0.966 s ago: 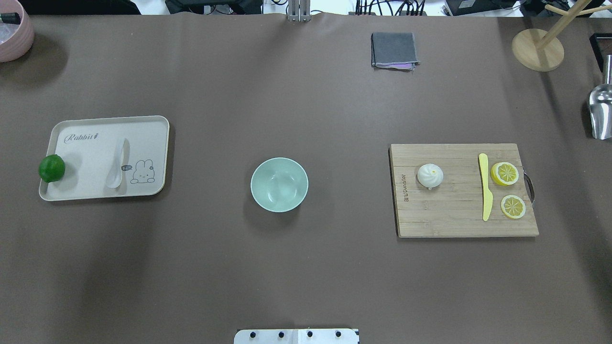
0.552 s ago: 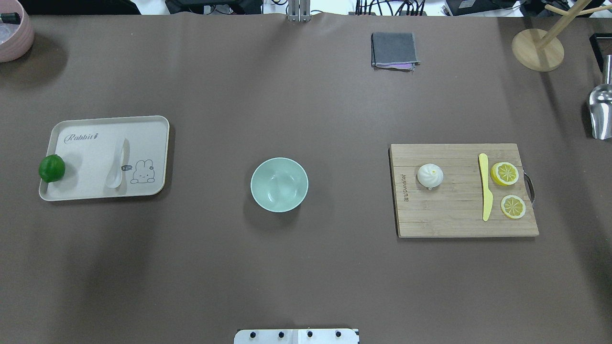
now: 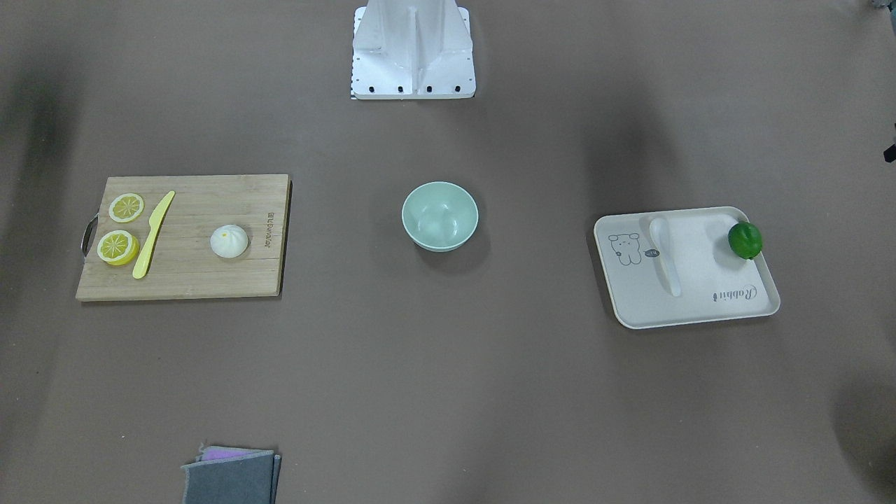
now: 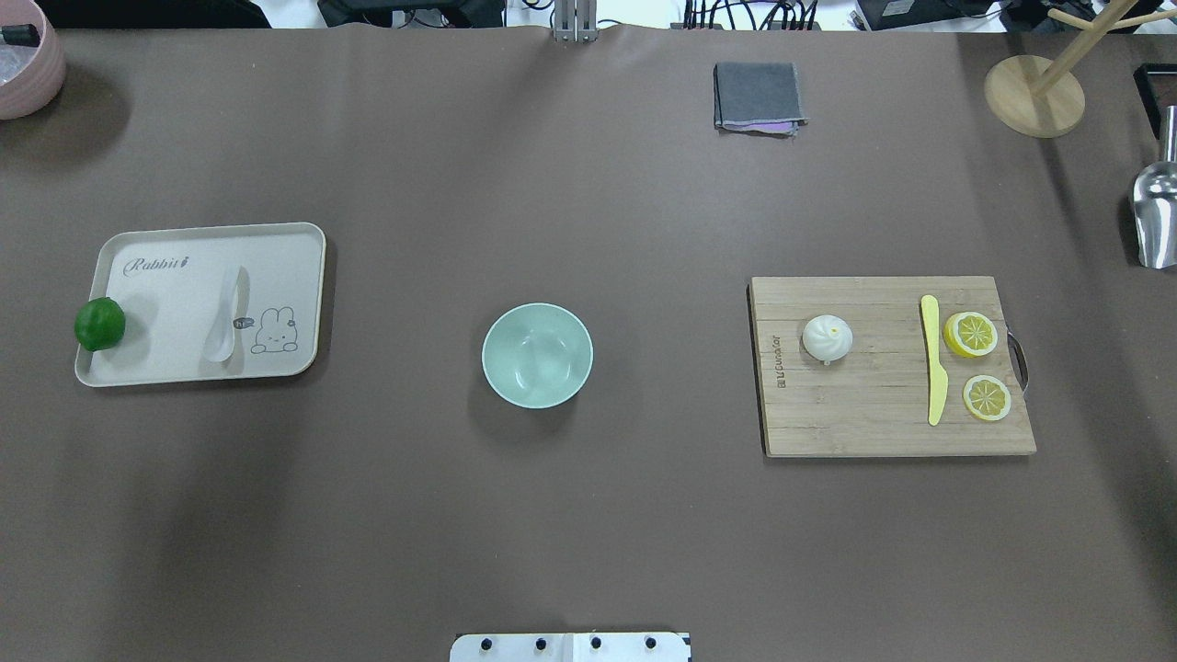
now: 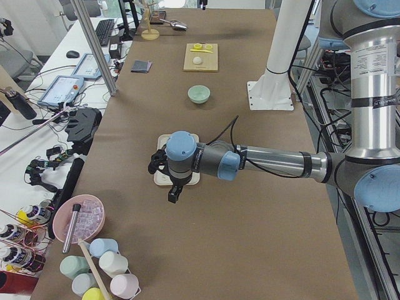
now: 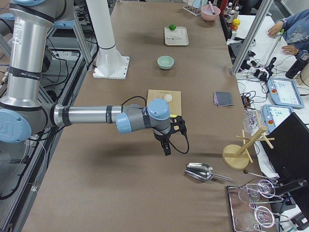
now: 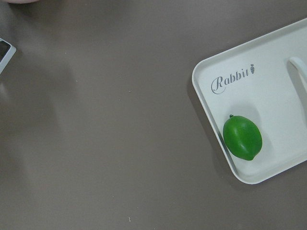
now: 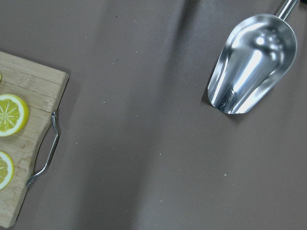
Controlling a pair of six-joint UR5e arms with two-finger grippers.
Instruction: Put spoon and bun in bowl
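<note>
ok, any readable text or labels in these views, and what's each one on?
"Rabbit": script print on the cream tray, beside the lime.
"hi": tiny speech bubble by the tray's rabbit drawing, barely legible.
Brand mark on the cutting board, along its edge near the bun: too blurred to read.
Print on the left arm tube: too small to read.

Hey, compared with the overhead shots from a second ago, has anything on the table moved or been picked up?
Nothing visibly changed. The spoon lies on the tray as before, the bun sits on the cutting board, and the bowl stays empty between them.
</note>
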